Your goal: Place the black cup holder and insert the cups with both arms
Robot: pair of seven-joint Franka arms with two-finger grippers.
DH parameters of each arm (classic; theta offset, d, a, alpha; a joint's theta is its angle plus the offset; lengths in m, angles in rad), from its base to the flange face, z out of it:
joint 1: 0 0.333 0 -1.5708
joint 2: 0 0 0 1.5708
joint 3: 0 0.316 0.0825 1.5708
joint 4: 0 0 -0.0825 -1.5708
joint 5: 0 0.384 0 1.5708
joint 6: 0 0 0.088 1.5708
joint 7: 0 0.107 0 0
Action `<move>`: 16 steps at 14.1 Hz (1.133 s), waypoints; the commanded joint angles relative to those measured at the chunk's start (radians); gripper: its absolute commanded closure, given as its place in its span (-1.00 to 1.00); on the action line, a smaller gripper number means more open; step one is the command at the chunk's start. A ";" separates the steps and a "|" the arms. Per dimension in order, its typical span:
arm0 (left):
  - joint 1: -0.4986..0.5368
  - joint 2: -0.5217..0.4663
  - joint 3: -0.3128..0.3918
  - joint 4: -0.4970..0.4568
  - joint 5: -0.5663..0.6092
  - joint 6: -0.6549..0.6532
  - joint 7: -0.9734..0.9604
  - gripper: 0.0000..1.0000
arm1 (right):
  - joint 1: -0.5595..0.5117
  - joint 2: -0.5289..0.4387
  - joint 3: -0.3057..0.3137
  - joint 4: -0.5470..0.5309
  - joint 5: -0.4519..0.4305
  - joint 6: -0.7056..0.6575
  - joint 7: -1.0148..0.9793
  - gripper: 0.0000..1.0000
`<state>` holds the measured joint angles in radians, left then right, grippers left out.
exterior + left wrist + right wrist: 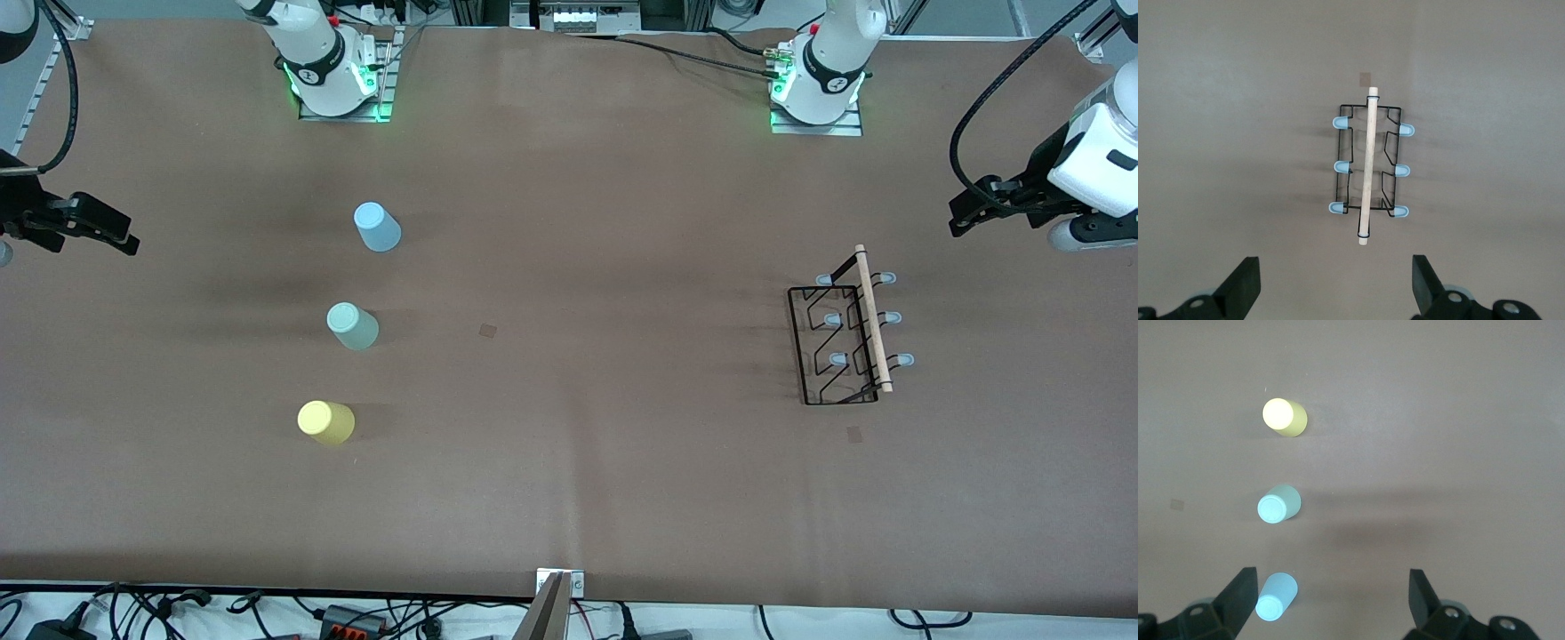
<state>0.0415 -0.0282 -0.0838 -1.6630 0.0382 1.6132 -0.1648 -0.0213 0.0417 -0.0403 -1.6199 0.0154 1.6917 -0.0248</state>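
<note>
The black cup holder (872, 320) stands on the table toward the left arm's end, its wooden rod on top and blue-tipped pegs on both sides. My left gripper (965, 213) hangs open over the table's end beside it, looking down on the holder (1369, 167) with nothing between its fingers (1245, 283). Three cups stand upside down in a row toward the right arm's end: light blue (378, 228) farthest from the front camera, mint green (353, 326) in the middle, yellow (326, 422) nearest. My right gripper (124, 238) hangs open over that end, empty.
Two small brown square marks lie on the brown table cover, one mid-table (487, 331), one just nearer the front camera than the holder (854, 434). The arm bases (338, 80) stand along the back edge. Cables run along the front edge (356, 613).
</note>
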 commanded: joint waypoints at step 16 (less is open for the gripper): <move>0.006 -0.010 -0.004 -0.014 -0.004 0.001 0.001 -1.00 | 0.001 -0.009 0.002 -0.011 -0.006 0.003 0.005 -1.00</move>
<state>0.0415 -0.0282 -0.0838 -1.6648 0.0382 1.6129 -0.1648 -0.0212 0.0434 -0.0403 -1.6203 0.0154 1.6917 -0.0247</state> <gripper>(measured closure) 0.000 0.000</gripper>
